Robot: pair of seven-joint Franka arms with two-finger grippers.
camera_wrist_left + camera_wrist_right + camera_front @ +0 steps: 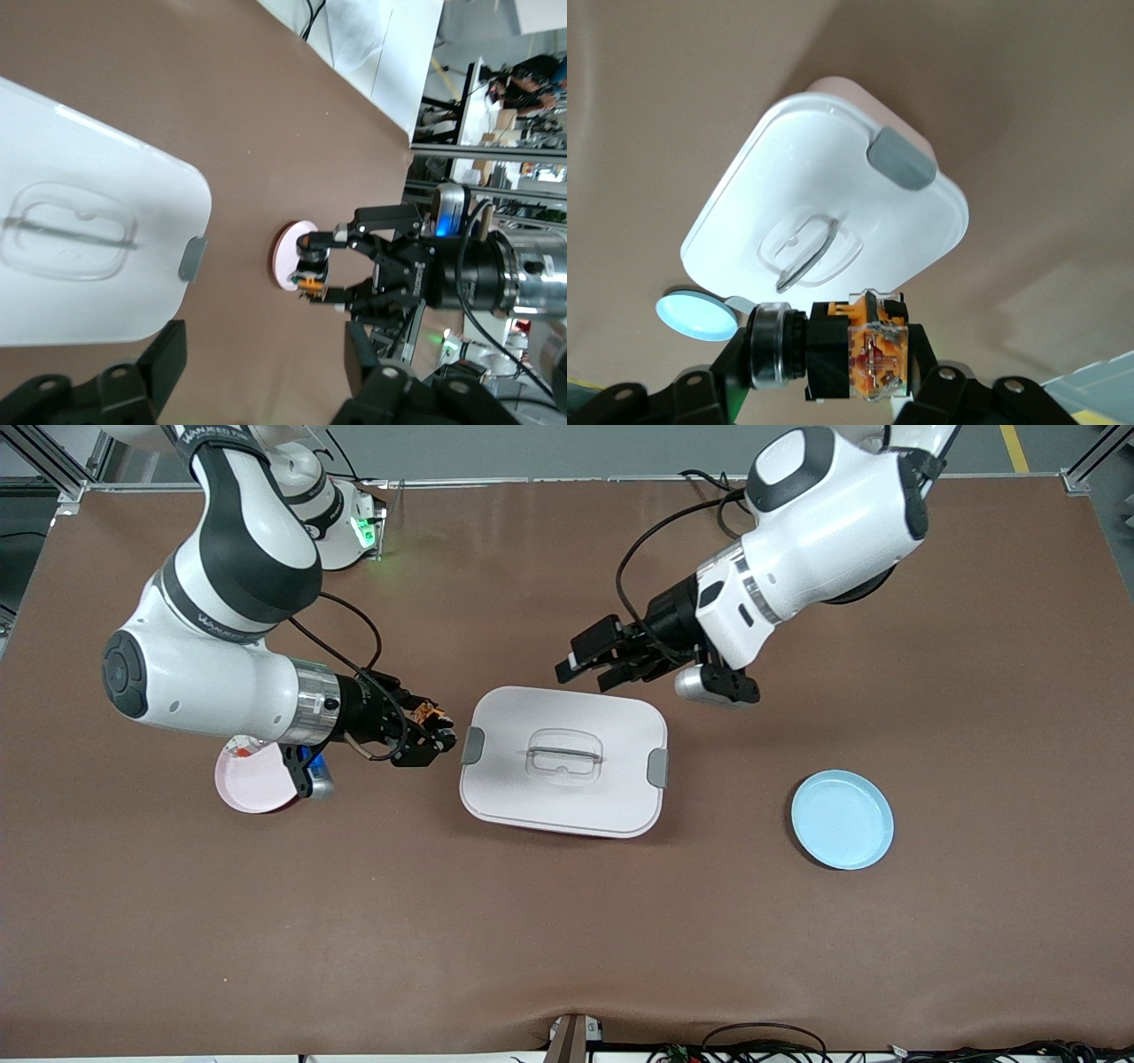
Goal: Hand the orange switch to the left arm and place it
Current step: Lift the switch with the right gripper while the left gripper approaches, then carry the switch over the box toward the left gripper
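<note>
1. Orange switch (430,711) was clamped in the jaws of the right gripper (431,731), held in the air over the tabletop (567,939) just beside the box's grey clip at the right arm's end.
2. Right wrist view showed the switch (859,350) gripped crosswise, black body and orange parts visible, with the box (824,212) below.
3. Box (563,760) sat mid-tabletop, lid on.
4. Left gripper (611,662) hung over the tabletop by the box's edge farther from the front camera, jaws spread, grasping nothing.
5. Pink plate (252,779) lay under the right arm; blue plate (842,819) lay toward the left arm's end, well apart from the box.
</note>
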